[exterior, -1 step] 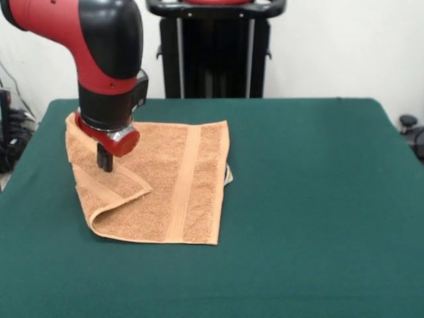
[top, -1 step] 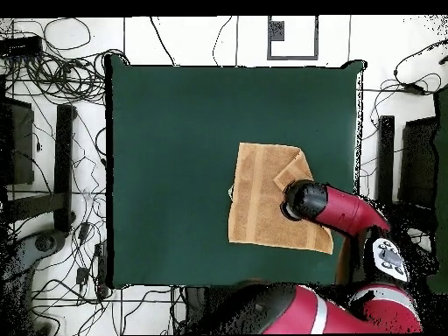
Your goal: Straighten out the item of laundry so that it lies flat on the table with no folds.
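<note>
1. The towel (exterior, -1 step: pixel 165 182) lay on the green tabletop (exterior, -1 step: pixel 305 199), toward nine o'clock of centre in the front view. Most of it was flat, with one woven band running down nearer its three o'clock edge.
2. One corner was folded over: a flap (exterior, -1 step: pixel 109 185) lay doubled across the towel's nine o'clock side, its own band running slantwise down to a rounded fold at the seven o'clock corner.
3. The end effector (exterior, -1 step: pixel 105 161) stood on or just over that flap. It was closed, but I could not tell whether it was empty or clamped on cloth, since only a dark stub showed beneath the red collar.
4. The step in hand looked like turning the flap back. To do it well, I judged the hold should take only the top layer near the flap's free corner.
5. The pull should run outward toward nine o'clock in the front view, low and slow, so the layer beneath stayed put.
6. A white tag (exterior, -1 step: pixel 229 175) peeked out at the three o'clock edge; it needed no handling.
</note>
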Motion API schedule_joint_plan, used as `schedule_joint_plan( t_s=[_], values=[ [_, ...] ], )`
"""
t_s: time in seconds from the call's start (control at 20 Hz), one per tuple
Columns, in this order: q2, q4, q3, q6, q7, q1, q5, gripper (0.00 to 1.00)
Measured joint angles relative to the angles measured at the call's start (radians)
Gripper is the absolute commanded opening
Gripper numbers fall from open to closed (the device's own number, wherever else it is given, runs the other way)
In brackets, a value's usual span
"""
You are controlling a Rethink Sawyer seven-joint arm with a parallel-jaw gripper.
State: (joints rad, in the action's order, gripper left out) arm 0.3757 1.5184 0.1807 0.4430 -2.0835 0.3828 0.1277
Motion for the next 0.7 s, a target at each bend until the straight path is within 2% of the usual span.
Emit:
schedule_joint_plan(
  t_s=[0.7],
  values=[
    [0.056, 0.001, -0.022, 0.0, 0.0, 0.016, 0.003, 0.0]
  ],
)
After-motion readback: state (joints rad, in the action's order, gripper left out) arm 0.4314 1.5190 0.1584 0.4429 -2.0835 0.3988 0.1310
